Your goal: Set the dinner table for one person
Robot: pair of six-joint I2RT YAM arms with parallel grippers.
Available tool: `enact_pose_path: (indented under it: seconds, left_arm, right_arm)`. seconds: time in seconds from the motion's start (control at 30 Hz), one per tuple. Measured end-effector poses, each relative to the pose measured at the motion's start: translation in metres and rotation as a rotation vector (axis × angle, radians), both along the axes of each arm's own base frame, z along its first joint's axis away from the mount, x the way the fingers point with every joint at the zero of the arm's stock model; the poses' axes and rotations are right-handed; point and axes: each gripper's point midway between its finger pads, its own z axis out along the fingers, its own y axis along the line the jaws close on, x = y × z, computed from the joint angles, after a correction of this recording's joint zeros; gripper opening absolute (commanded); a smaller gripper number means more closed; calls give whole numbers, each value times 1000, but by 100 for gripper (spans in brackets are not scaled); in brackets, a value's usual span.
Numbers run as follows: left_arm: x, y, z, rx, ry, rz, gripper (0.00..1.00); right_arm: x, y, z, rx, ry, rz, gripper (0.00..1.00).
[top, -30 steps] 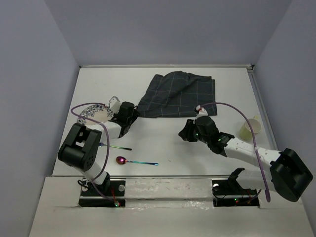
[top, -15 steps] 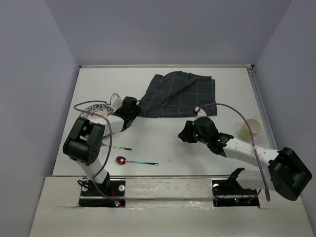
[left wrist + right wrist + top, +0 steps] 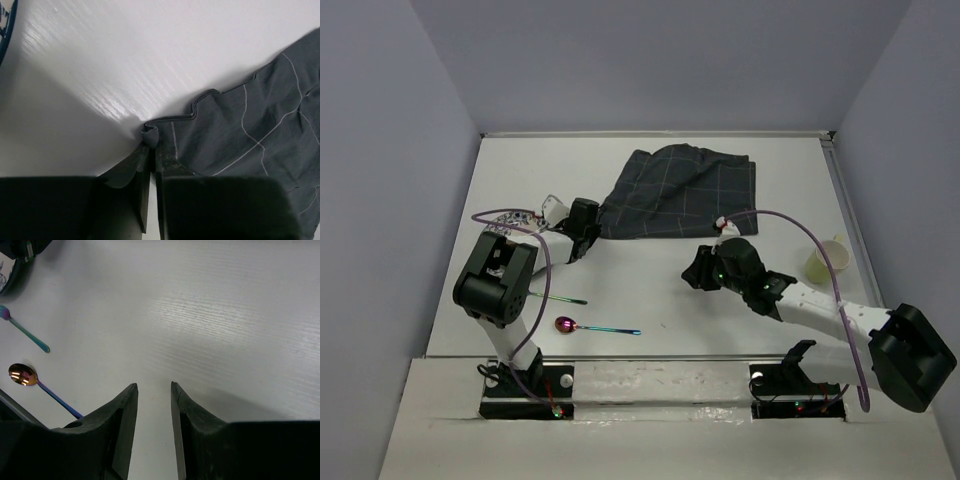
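Two arms are being seen stretched out over the counter, the wide white matte surface that is filling most of the overhead view and lying under everything else. The left gripper is being held low at the near left corner of the dark grey checked placemat, which is lying rumpled on the far middle of the counter. In the left wrist view its jaws are being pressed almost together on a folded bit of that corner's hem, so the cloth is being pinched between them. Just left of that gripper a patterned plate is being mostly covered by the left arm, only part of its blue-and-white rim being shown. The right gripper is being held over bare counter, near the placemat's near edge but apart from it, and in the right wrist view its jaws are being held slightly spread with nothing between them. Near the front left a spoon with a rosy iridescent bowl and a bluish handle is lying flat, and just beyond it a slim teal-handled utensil is lying too. A pale yellow-green cup is being seen upright near the right edge, well apart from both grippers
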Motion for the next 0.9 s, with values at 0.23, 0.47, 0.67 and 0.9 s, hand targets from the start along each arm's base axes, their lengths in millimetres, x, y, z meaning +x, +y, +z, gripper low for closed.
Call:
enact_pose_path:
  seconds: [0.23,0.47,0.67,0.9]
  left_arm:
    - [-2,4,0,24,3,2,0]
    - [-18,9,13,53,-24,-28,0]
    - [-29,6,29,70,-90,-83,0]
    - [-39,-3,24,96,-113,-155,0]
  right_arm:
    - [3,-4,3,-13,-20,-18,48]
    - [31,-22,18,-95,-47,-126,12]
    - [104,-95,36,-131,-61,-388,0]
    - [170,-149,16,-220,16,-548,23]
